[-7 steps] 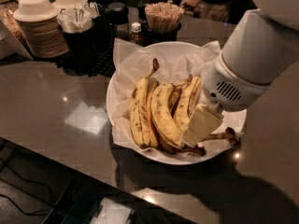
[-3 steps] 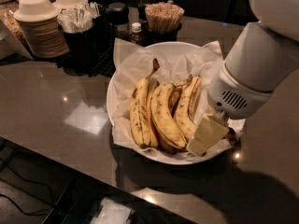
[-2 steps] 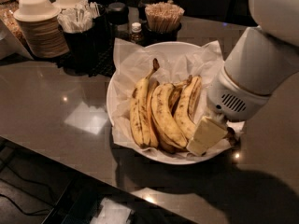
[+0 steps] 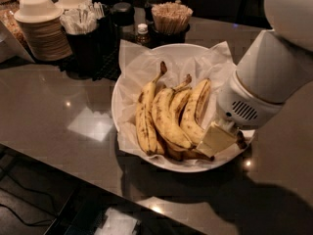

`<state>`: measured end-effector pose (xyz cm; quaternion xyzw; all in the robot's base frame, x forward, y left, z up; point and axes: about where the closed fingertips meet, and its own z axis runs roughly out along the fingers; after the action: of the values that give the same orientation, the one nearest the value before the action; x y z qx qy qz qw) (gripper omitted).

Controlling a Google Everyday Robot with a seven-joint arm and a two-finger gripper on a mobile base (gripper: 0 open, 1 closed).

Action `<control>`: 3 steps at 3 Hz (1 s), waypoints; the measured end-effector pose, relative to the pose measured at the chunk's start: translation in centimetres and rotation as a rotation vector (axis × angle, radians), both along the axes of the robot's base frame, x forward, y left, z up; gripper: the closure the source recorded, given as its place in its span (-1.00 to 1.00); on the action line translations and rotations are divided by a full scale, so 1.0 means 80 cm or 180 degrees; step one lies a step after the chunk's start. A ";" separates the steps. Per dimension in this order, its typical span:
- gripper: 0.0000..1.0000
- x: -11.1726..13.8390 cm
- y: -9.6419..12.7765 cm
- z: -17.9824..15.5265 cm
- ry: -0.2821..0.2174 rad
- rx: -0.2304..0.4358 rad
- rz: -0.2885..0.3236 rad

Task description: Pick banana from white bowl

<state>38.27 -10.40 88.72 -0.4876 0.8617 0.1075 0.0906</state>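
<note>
Gripper [image 4: 217, 139] has been lowered to the white bowl's [image 4: 190, 169] right rim, against the banana [image 4: 194, 112]; its closure cannot be told.

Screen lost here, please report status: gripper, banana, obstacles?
Gripper low over white bowl right side, at rightmost banana. Banana not lifted. Other bananas lie against it.

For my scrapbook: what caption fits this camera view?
Robot gripper low at the right rim of a white bowl of speckled bananas.
</note>
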 end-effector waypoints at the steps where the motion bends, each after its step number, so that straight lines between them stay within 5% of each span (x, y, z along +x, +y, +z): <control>1: 1.00 0.001 0.003 0.006 -0.0044 0.0002 -0.0015; 2: 1.00 0.005 0.011 0.018 -0.0244 0.0251 -0.0068; 3: 1.00 0.008 0.021 0.047 -0.0607 0.0600 -0.0094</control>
<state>38.90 -8.76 92.52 -0.4722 0.8423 0.1398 0.2190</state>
